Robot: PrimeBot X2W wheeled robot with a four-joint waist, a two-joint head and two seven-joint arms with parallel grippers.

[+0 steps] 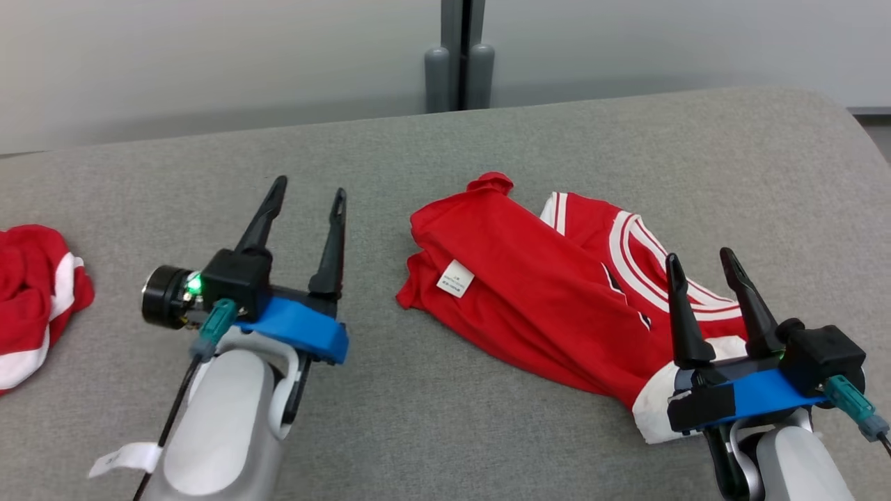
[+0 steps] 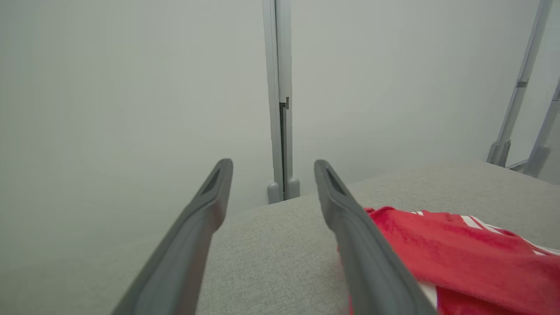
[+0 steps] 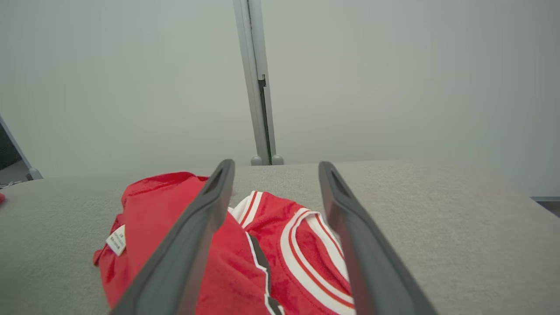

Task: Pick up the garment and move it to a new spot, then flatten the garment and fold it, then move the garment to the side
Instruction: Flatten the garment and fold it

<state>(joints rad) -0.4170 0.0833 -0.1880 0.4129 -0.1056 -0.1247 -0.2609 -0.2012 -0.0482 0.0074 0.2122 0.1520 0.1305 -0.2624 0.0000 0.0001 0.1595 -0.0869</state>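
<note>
Garment (image 1: pixel 529 278), red and white, lay crumpled toward the desk's (image 1: pixel 418 431) right edge. Right tool (image 1: pixel 699 255) hung over its near end, spread wide, holding nothing. Left tool (image 1: pixel 310 186) sat near its left side, spread wide too.

Two garments and two grippers on one table.
The jersey (image 1: pixel 515 278) lies on the table (image 1: pixel 445 153), right of the middle, with its sewn-in label (image 1: pixel 454 278) towards its left end. The right gripper (image 1: pixel 699 255) is over the jersey's near right end. The left gripper (image 1: pixel 309 188) is over bare table just left of the jersey, apart from it. A second garment (image 1: pixel 31 299) lies at the far left, well apart from the jersey. Behind the table's far edge stands a wall, with a post (image 1: pixel 437 76) near the middle.
</note>
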